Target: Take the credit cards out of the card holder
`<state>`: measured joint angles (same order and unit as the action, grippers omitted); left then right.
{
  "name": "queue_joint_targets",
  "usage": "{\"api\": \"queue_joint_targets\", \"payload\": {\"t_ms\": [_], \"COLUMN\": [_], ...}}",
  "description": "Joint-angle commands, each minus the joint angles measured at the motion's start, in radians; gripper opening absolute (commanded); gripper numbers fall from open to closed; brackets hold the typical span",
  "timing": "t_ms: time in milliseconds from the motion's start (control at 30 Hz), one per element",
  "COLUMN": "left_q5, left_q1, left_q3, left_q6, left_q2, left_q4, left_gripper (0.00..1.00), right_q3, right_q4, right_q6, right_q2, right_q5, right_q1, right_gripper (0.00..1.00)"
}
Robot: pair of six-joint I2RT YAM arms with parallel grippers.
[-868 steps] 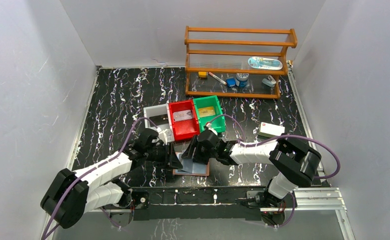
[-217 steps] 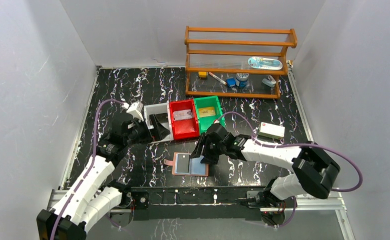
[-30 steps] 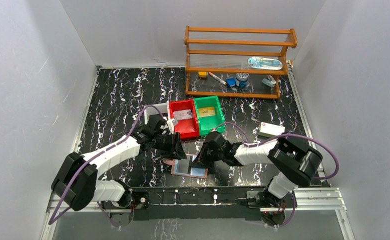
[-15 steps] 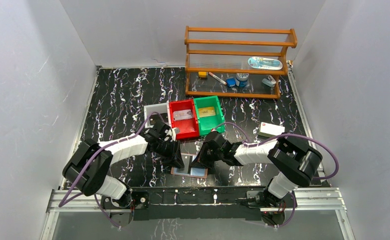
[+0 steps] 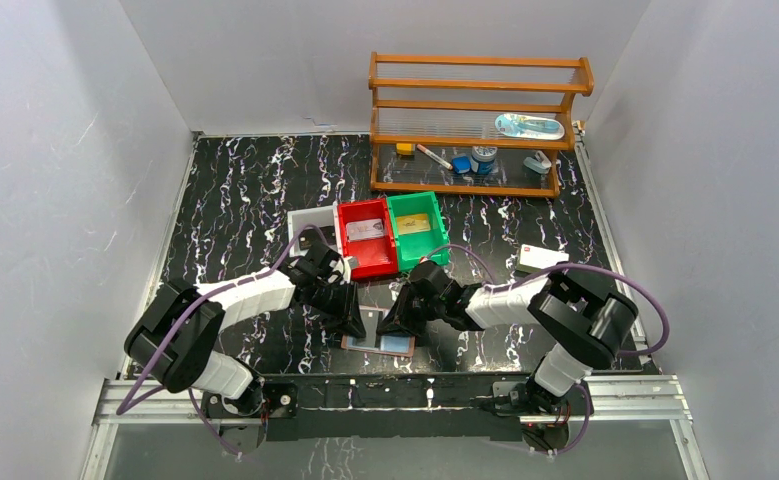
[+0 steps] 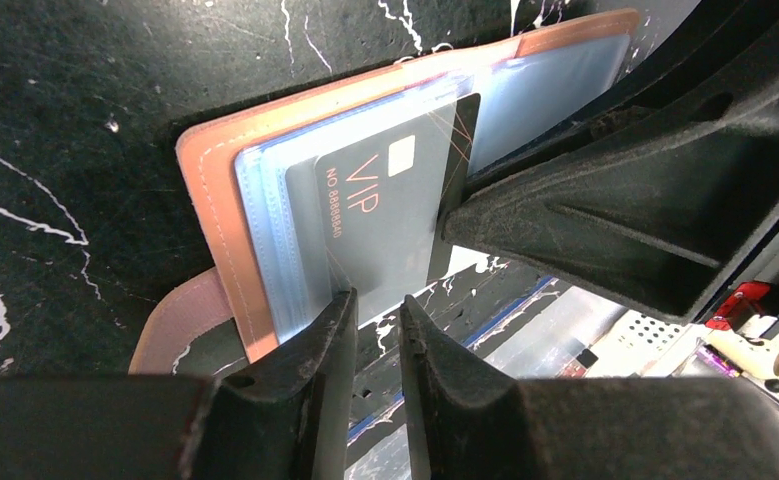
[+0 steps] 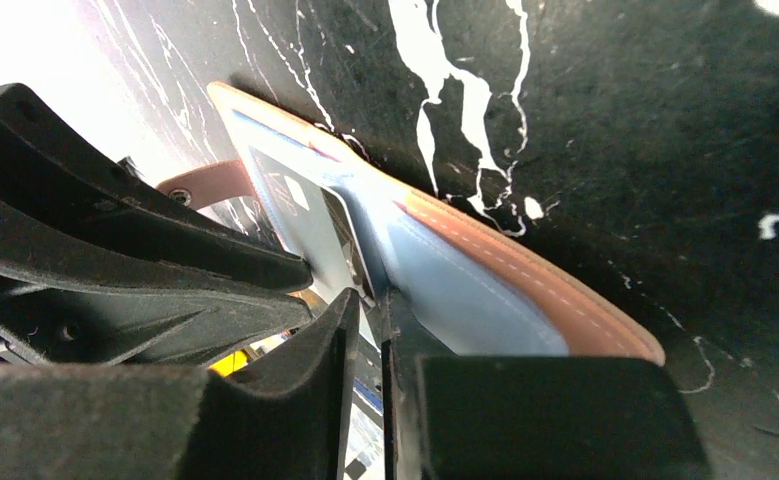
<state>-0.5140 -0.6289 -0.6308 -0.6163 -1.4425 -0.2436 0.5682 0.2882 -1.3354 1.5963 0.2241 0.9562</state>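
Black marbled table (image 5: 225, 200), wooden shelf (image 5: 475, 125) at the far right, well apart from the work. Left arm (image 5: 245, 295) and right arm (image 5: 505, 300) both reach in toward the near middle, tips almost meeting over one spot. Grey bin (image 5: 310, 218), red bin (image 5: 365, 270) and green bin (image 5: 443, 235) sit in a row just beyond that spot, likely drop points, so a pulled card has a short trip. White box (image 5: 537, 258) off to the right, not involved.

Card holder (image 5: 395, 343) lies open and flat on the table near the front edge, between the two grippers. Its pale blue pockets (image 6: 535, 100) face up and its strap tab (image 6: 175, 330) pokes out at the side.

VIP card (image 6: 375, 230), dark grey, sits partly slid out of the pocket on the left arm's side.

Left gripper (image 6: 373, 305) is at the card's exposed edge with only a narrow slit between the jaws. Cannot tell if it actually has the card.

Right gripper (image 7: 370, 295) is down on the holder's other half, jaws only slightly parted, with the pocket edge right at the tips. Cannot tell if anything is pinched. One of its fingers (image 6: 585, 210) butts against the card's far edge, probably bracing the holder so it won't drag along when the card is pulled
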Motion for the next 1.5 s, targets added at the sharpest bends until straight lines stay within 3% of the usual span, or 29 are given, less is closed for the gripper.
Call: {"api": "queue_joint_targets", "payload": {"t_ms": [0,167,300,667,933,1200,1467], "left_q5": [0.059,0.109,0.104,0.087,0.023,-0.041,0.04], "left_q1": [-0.009,-0.011,-0.012,-0.012,-0.015,-0.028,-0.048], "left_q3": [0.018,0.021,0.021,0.01,-0.095,-0.091,-0.051], "left_q6": [0.022,0.002,0.003,0.005,0.009,0.021,0.037], "left_q2": [0.012,0.063,0.045,0.043,0.112,-0.027,-0.068], "left_q4": [-0.07,-0.071,-0.071,-0.072,-0.057,-0.015,-0.066], "left_gripper": [0.2,0.2,0.2,0.2,0.32,0.33,0.3], "right_q3": [0.005,-0.004,-0.041,-0.08,-0.052,-0.057,-0.066], "right_q4": [0.04,-0.039,-0.069,-0.048,-0.075,-0.073,-0.036], "right_q6": [0.014,0.023,0.021,0.001,-0.001,-0.011,-0.013], "right_q2": [0.02,-0.036,-0.098,-0.115,-0.074,-0.078,-0.088], "right_q5": [0.001,-0.059,-0.087,-0.06,-0.052,-0.05,-0.038], "right_q1": [-0.003,-0.003,-0.009,-0.021,-0.023,-0.024,-0.025], "right_gripper": [0.18,0.05,0.0,0.04,0.09,0.1,0.14]}}
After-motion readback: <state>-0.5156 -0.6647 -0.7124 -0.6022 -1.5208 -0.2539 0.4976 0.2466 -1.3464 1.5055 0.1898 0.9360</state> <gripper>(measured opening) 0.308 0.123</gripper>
